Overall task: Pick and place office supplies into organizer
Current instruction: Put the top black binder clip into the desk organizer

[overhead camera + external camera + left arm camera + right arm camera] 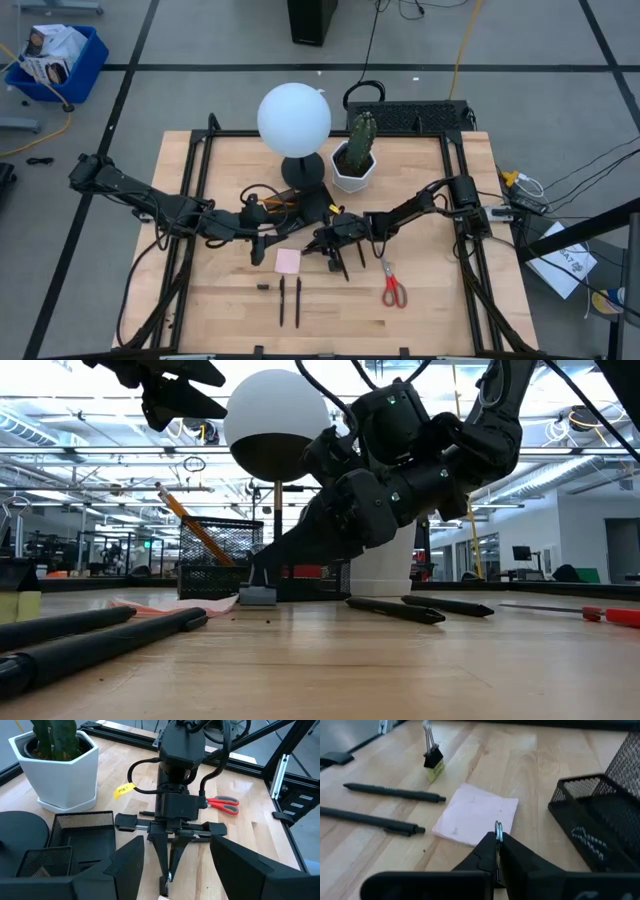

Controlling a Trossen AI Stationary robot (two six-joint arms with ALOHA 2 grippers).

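Wooden table [420, 300] seen from above, both arms reaching toward its middle.

Right gripper [498, 851] low over the table just right of the pink sticky-note pad [476, 813]. Its fingers are pressed together on a small binder clip [498, 831]; only the clip's wire loop shows between the tips in the right wrist view. In the low view the clip's body sits at the wood, under the gripper, just in front of the organizer [220, 557].

Left gripper [262, 240] hovers left of the pad, near the organizer's left side. Its two dark fingers [122, 862] stand well apart with nothing between them.

Organizer: black mesh tray, near the lamp base [303, 172], far of the pad. An orange pencil [187, 520] leans out of it in the low view. What else lies inside cannot be told.

Still on the table:
- two black pens [390, 792] side by side, near the table's front edge, below the pad in the high view
- a second binder clip [433, 757] standing upright, left of those pens
- two more pens [347, 258] lying right of the pad, by the right gripper
- red-handled scissors [392, 286] farther right, apart from everything else

White hexagonal cactus pot [354, 165] stands right of the lamp.
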